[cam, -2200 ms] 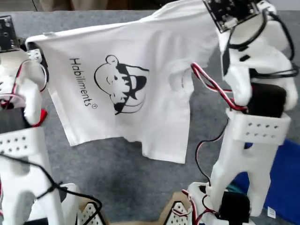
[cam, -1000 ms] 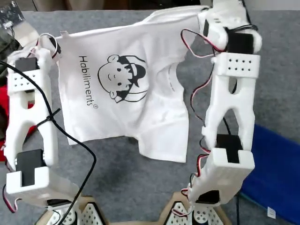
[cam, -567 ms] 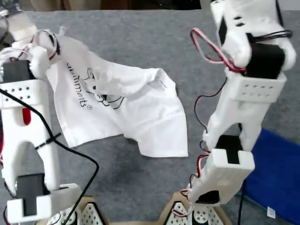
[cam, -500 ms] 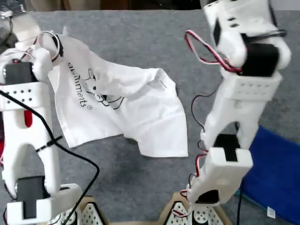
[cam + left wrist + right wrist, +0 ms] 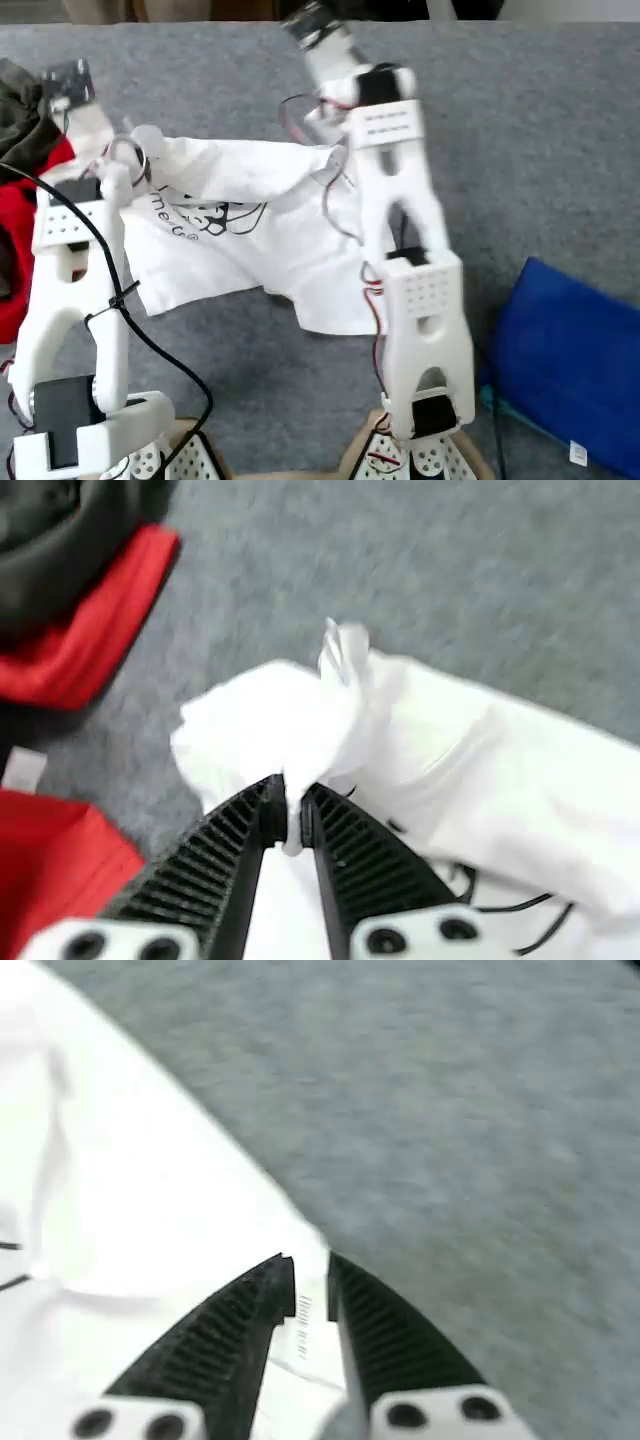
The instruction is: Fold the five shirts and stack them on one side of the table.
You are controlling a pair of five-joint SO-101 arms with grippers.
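Fuzzy grey fabric table cover (image 5: 540, 120) is lying flat, spreading out under the left gripper (image 5: 292, 805) and right gripper (image 5: 312, 1265).

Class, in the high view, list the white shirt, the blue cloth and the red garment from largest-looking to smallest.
1. white shirt
2. blue cloth, cut off at the picture's edge
3. red garment, also cut off at the edge, so its full size is unsure

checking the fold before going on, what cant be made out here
Print on the white shirt: high view, its own fold covers most.
Parts of the blue shirt and red shirt: cut by high view's edges.
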